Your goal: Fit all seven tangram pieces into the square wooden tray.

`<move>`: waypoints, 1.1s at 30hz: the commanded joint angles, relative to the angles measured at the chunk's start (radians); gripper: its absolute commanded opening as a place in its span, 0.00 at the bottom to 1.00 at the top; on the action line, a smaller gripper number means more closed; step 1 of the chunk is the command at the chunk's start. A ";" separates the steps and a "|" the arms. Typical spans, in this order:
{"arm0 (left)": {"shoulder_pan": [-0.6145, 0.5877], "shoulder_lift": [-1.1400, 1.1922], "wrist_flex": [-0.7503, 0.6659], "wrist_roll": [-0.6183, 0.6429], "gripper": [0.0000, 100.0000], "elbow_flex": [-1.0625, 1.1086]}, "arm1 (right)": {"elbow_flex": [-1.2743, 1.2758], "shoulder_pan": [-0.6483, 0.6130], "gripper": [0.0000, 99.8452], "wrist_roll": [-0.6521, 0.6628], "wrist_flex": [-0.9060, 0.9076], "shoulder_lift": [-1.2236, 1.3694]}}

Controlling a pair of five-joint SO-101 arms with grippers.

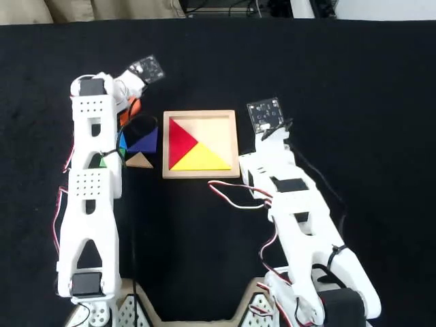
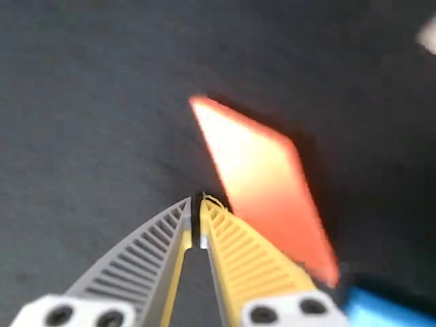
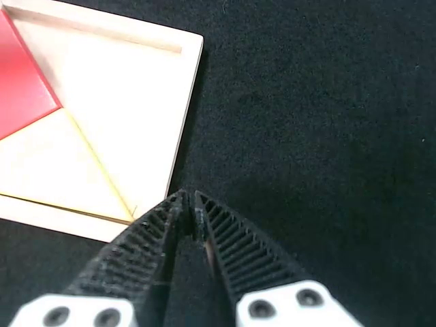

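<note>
Orange piece (image 2: 262, 184) is lying just beside the left gripper (image 2: 197, 208), its jaws closed and empty. Opening wide before straddling it is looking wisest.

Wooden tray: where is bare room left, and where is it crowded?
The wooden tray is bare in its far-right part, bordered by red triangle, yellow triangle and rim. Crowded beside its left edge: blue piece, tan piece, orange piece.
</note>
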 commanded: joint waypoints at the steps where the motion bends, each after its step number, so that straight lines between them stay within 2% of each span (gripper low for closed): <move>1: 0.022 -0.089 0.172 -0.038 0.03 -0.038 | -0.008 0.015 0.01 0.009 -0.020 -0.036; 4: 0.061 -0.118 0.250 -0.017 0.03 -0.038 | -0.008 0.015 0.01 0.009 -0.020 -0.036; 8: 0.076 -0.189 0.235 0.104 0.03 -0.044 | -0.007 0.017 0.01 0.009 -0.020 -0.036; 16: 0.084 -0.502 0.236 0.115 0.03 -0.036 | -0.007 0.015 0.01 0.009 -0.020 -0.036; 20: 0.114 -0.480 0.236 0.175 0.05 0.045 | -0.005 0.015 0.01 0.009 -0.020 -0.036; 26: 0.077 -0.399 0.155 0.391 0.26 0.113 | -0.004 0.015 0.01 0.009 -0.020 -0.036; 30: 0.059 -0.350 0.106 0.364 0.26 0.122 | -0.005 0.015 0.01 0.009 -0.020 -0.036; 33: 0.065 -0.307 0.101 0.393 0.26 0.122 | -0.005 0.015 0.01 0.009 -0.020 -0.036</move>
